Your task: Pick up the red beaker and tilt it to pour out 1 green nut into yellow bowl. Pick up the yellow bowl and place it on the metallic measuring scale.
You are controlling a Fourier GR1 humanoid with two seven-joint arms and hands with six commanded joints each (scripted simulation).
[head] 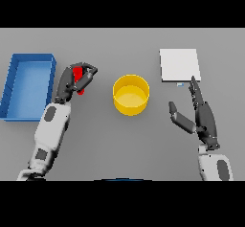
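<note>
My left hand [72, 83] is curled round the red beaker [78, 77], which shows only as red patches between the dark fingers, left of the yellow bowl [130, 95]. The bowl stands upright at the table's middle; I see no nut inside it. The metallic measuring scale [179, 64] is a pale square plate at the back right. My right hand [200, 113] rests with straight fingers to the right of the bowl, its fingertips close to the scale's front edge, holding nothing.
A blue tray [14, 77] with raised walls lies at the far left, just beside my left forearm. Grey table surface runs between the bowl and both hands.
</note>
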